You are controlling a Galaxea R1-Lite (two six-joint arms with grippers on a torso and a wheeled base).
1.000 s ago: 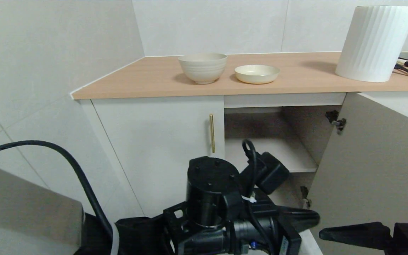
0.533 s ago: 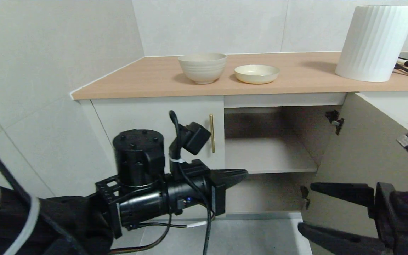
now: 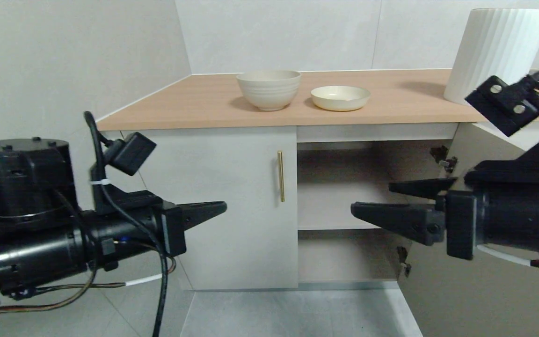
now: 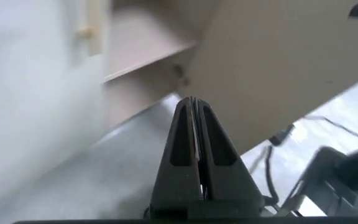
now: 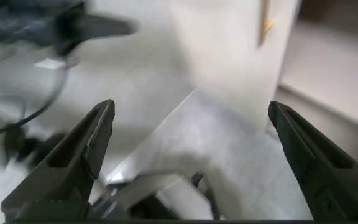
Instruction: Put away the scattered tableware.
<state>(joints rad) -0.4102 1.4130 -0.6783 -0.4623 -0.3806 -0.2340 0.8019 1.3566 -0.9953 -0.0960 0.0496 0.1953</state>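
a kitchen: tiled walls point(image 3: 274, 32), wooden countertop point(image 3: 391, 100), open cabinet point(image 3: 353, 201) below.

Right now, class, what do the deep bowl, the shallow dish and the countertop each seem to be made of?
Deep bowl: probably ceramic, matt off-white; ribbed bands ring its wall.
Shallow dish: likely glazed ceramic, cream, soft sheen on the rim; plastic cannot be ruled out.
Countertop: wood or wood-look laminate, matt; fine even grain shows.
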